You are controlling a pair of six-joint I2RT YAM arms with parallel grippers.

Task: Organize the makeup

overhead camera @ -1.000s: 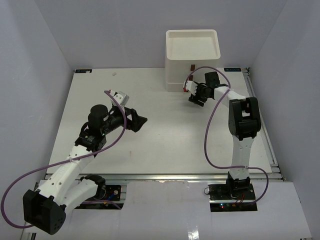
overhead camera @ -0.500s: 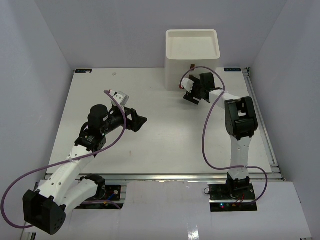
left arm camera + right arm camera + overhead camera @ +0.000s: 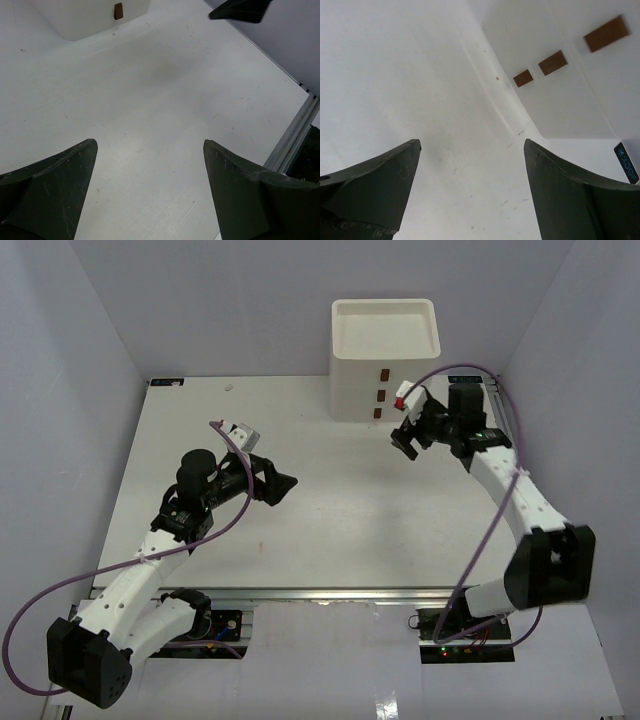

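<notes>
Lettering on dark tag [image 3: 626, 161] past right end effector's [image 3: 471, 145] spread fingers [image 3: 370, 195] is unreadable.

High fixed view over whole table [image 3: 330, 510], wrist views low and close, all sharing the drawer box [image 3: 385, 335]

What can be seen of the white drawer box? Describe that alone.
The drawer box is white, plastic-looking and squarish, with a raised rim around a shallow empty top. Three small brown handles sit stacked on its front; all drawers look shut. It stands upright at the far edge of the table, right of centre, touching nothing else.
</notes>
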